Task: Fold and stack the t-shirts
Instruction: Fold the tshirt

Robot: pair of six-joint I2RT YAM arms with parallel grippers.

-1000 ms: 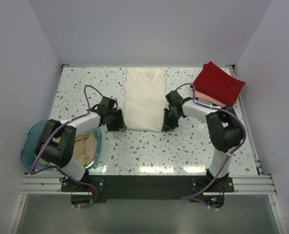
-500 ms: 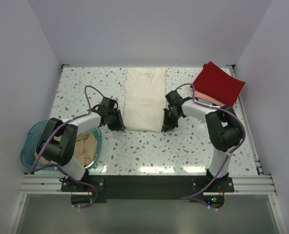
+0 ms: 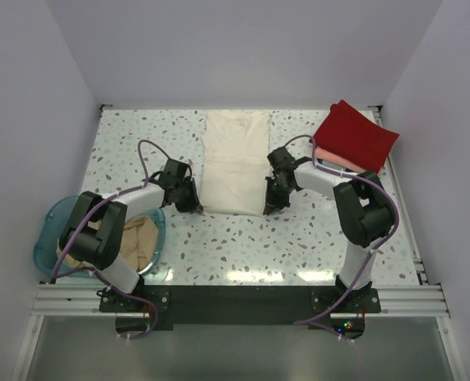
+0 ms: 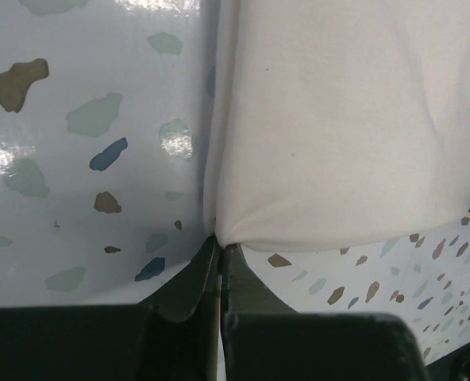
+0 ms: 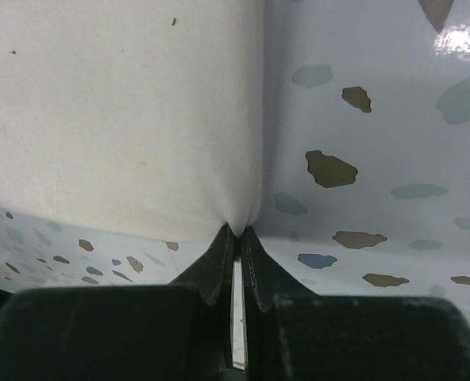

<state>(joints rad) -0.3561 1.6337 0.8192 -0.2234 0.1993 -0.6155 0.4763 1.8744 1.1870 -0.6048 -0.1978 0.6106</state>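
Speckled tabletop (image 3: 132, 135) sitting btwn white walls (image 3: 28, 119); L gripper (image 4: 219, 244) & R gripper (image 5: 237, 232) reaching inward, each pinching 1 near corner of cream t-shirt (image 3: 235, 163).

Speckled terrazzo tabletop (image 3: 243, 238), plain white walls (image 3: 243, 48), glare (image 3: 251, 275) along near edge

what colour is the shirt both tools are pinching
The folded cotton t-shirt is plain cream-white; clearest in the top external view.

Open tabletop (image 3: 243, 246), tub (image 3: 44, 230) left, red t-shirt (image 3: 354, 135) right
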